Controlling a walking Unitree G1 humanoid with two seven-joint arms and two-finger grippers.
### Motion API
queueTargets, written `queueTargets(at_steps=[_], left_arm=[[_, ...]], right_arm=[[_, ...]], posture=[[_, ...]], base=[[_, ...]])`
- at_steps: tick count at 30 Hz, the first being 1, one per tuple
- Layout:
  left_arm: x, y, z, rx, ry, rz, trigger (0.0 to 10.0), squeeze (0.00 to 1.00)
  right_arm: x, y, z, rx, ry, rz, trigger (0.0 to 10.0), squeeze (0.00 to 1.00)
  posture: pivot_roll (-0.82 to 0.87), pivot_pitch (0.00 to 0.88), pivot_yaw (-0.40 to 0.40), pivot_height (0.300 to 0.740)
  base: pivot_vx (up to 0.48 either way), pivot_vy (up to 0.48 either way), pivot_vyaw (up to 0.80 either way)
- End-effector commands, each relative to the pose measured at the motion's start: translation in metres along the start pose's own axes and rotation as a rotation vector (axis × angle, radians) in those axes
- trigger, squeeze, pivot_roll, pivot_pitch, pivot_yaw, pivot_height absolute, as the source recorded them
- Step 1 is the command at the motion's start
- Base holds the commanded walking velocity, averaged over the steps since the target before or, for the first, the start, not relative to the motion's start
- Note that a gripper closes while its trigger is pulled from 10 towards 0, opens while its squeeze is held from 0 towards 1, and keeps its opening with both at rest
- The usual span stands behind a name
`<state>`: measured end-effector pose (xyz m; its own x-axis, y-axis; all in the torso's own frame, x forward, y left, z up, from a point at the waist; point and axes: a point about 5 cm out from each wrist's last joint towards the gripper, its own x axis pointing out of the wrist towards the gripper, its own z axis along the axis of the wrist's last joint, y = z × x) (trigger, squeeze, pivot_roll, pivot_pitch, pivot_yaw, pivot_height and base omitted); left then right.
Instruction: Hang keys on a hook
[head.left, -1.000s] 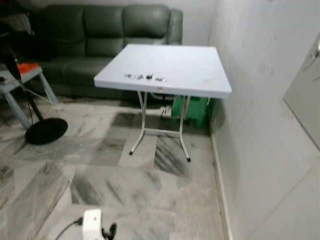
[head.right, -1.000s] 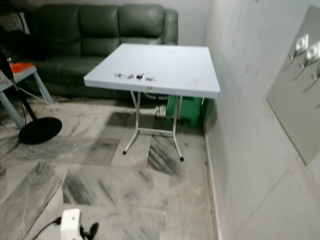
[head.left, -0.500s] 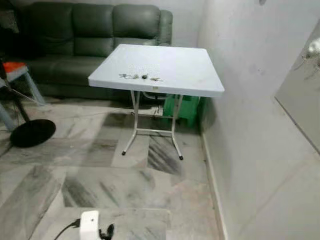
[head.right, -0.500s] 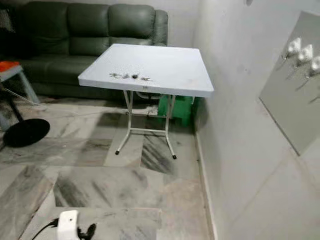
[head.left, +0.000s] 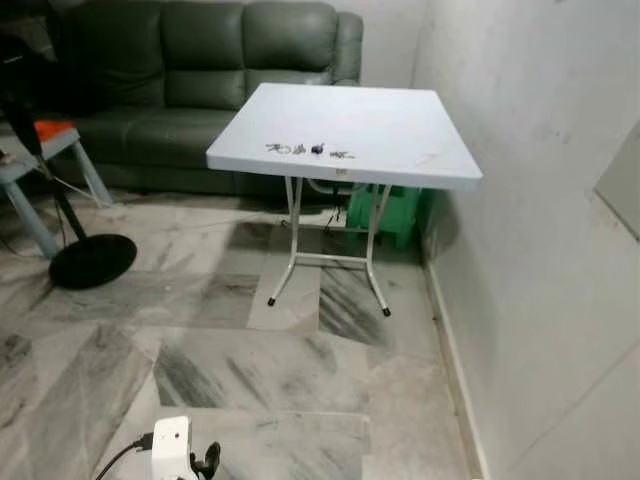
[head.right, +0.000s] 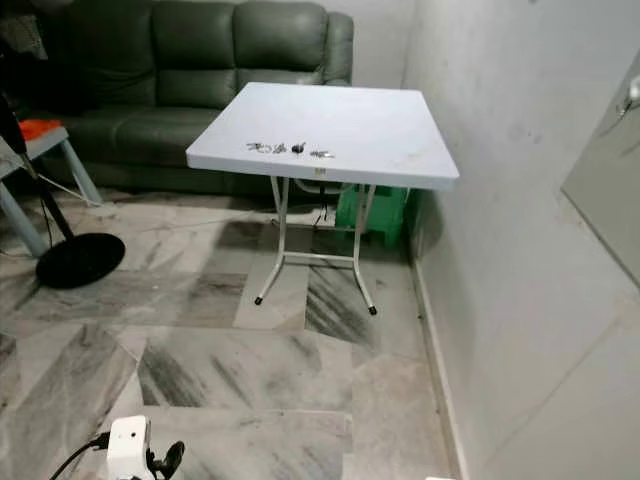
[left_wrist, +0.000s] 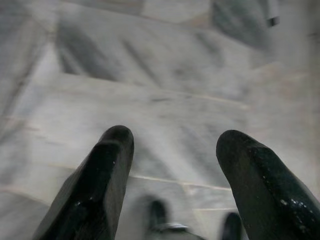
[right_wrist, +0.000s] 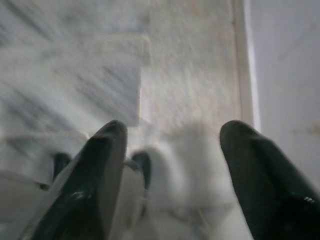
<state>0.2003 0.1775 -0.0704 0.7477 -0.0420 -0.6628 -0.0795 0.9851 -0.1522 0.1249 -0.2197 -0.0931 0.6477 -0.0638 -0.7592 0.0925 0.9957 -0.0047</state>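
Note:
A few sets of keys (head.left: 310, 150) lie in a row near the front edge of a white folding table (head.left: 390, 130) ahead of me, also visible as keys (head.right: 290, 149) in the right eye view. On the right wall hangs a grey board (head.right: 605, 195) with a hook (head.right: 630, 95) at its upper edge. My left gripper (left_wrist: 172, 152) hangs open over the marble floor, nothing between its fingers. My right gripper (right_wrist: 172, 145) is open too, above the floor near the wall's skirting.
A dark green sofa (head.left: 200, 70) stands behind the table. A fan base (head.left: 92, 260) and a small table with an orange item (head.left: 50, 132) are at the left. A green stool (head.left: 390, 215) sits under the table. A white device with a cable (head.left: 170, 450) is part of my left arm.
The whole picture has swung back to the left, so the camera turned; the hook board has slid toward the right edge. The keys and table have not moved.

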Motion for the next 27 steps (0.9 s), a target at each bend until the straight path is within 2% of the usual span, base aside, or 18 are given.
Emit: queueTargets(at_steps=[1, 18, 25, 27], left_arm=[[-0.002, 0.008, -0.002, 0.004, 0.013, 0.024, 10.0, 0.00], [0.000, 0.005, 0.002, 0.000, 0.001, 0.020, 10.0, 0.00], [0.005, -0.001, 0.018, 0.000, -0.062, -0.011, 10.0, 0.00], [0.008, -0.004, 0.029, 0.001, -0.106, -0.019, 10.0, 0.00]], right_arm=[[0.002, 0.005, 0.004, 0.013, -0.013, 0.011, 10.0, 0.00], [0.004, 0.005, 0.009, 0.014, -0.034, 0.011, 10.0, 0.00], [0.008, 0.007, 0.023, 0.013, -0.088, 0.025, 10.0, 0.00], [0.011, 0.009, 0.033, 0.017, -0.128, 0.033, 10.0, 0.00]], posture=[[0.01, 0.000, -0.010, 0.740], [0.00, 0.000, -0.011, 0.740], [0.00, 0.000, -0.010, 0.740], [0.00, 0.000, -0.010, 0.740]], base=[[0.000, 0.480, 0.00], [0.000, 0.480, 0.00], [0.000, 0.480, 0.00], [0.000, 0.000, 0.00]])
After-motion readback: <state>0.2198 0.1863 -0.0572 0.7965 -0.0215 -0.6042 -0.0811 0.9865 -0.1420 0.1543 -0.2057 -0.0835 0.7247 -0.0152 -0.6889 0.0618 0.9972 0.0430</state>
